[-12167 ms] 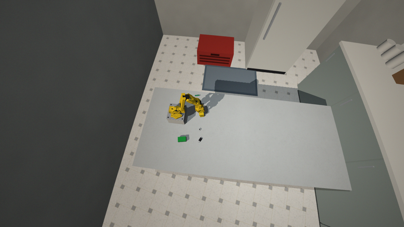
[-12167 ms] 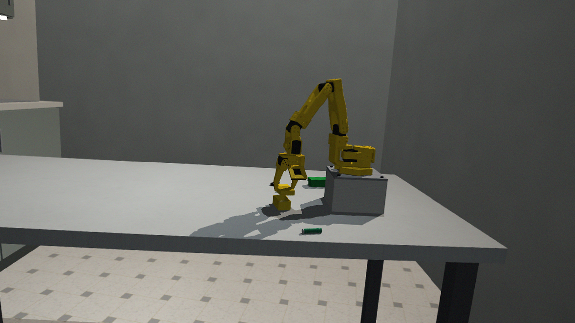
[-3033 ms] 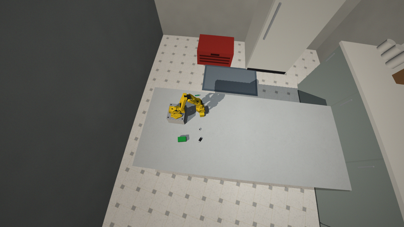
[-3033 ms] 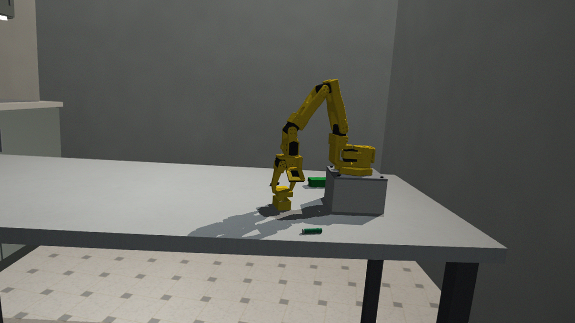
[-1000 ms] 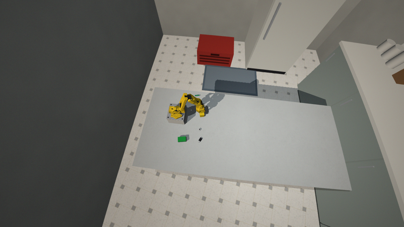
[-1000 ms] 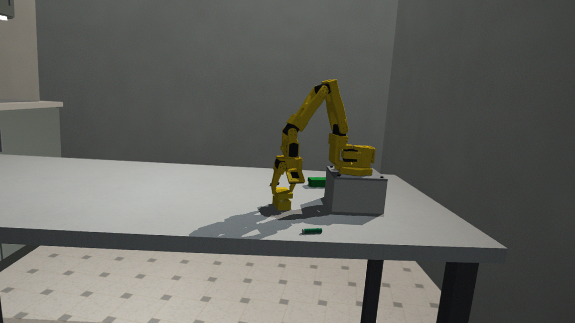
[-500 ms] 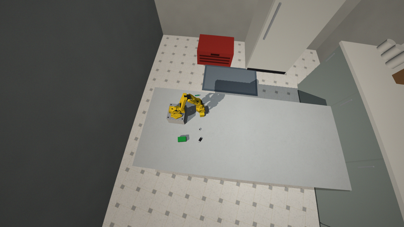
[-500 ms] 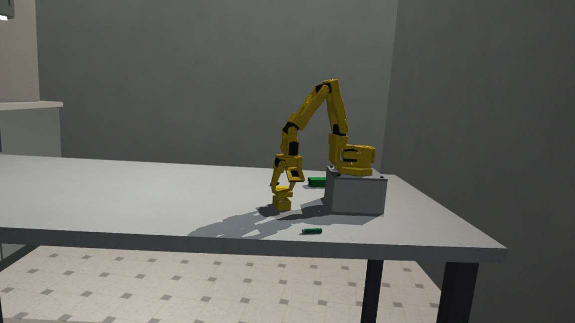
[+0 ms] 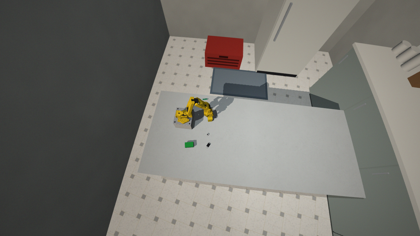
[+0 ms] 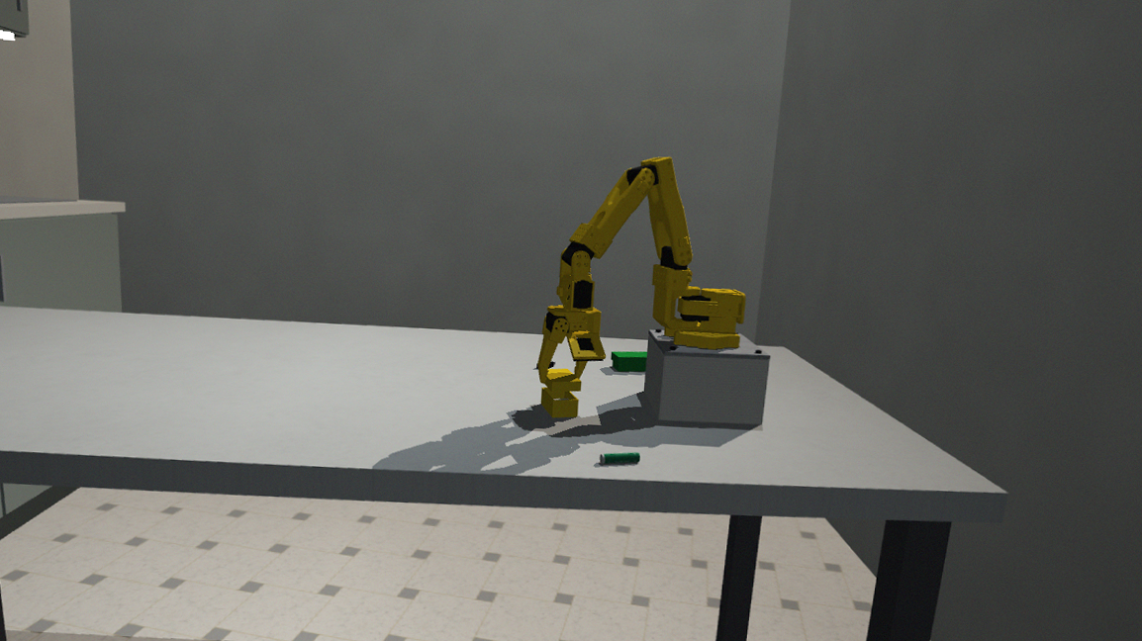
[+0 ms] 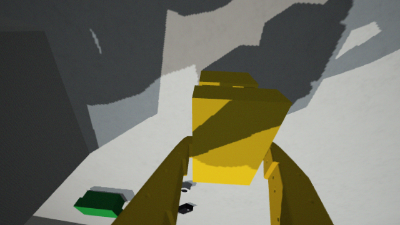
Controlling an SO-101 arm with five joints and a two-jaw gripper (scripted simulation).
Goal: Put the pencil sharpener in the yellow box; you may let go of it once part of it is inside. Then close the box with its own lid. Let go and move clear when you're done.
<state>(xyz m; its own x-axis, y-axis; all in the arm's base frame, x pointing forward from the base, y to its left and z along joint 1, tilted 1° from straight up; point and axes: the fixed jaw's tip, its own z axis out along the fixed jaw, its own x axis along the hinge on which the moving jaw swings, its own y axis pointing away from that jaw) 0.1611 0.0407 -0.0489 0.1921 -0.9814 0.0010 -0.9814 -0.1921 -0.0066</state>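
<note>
My gripper is shut on the yellow lid and holds it just above the yellow box, next to the arm's grey base. In the wrist view the lid fills the space between my fingers, and the box peeks out behind it. From above, the gripper covers the box. A small grey thing with a dark hole, which looks like the pencil sharpener, lies on the table apart from the box; it also shows in the wrist view. The inside of the box is hidden.
A small black object and a green block lie beyond the sharpener. A green cylinder lies near the table edge. The grey base block stands close beside the box.
</note>
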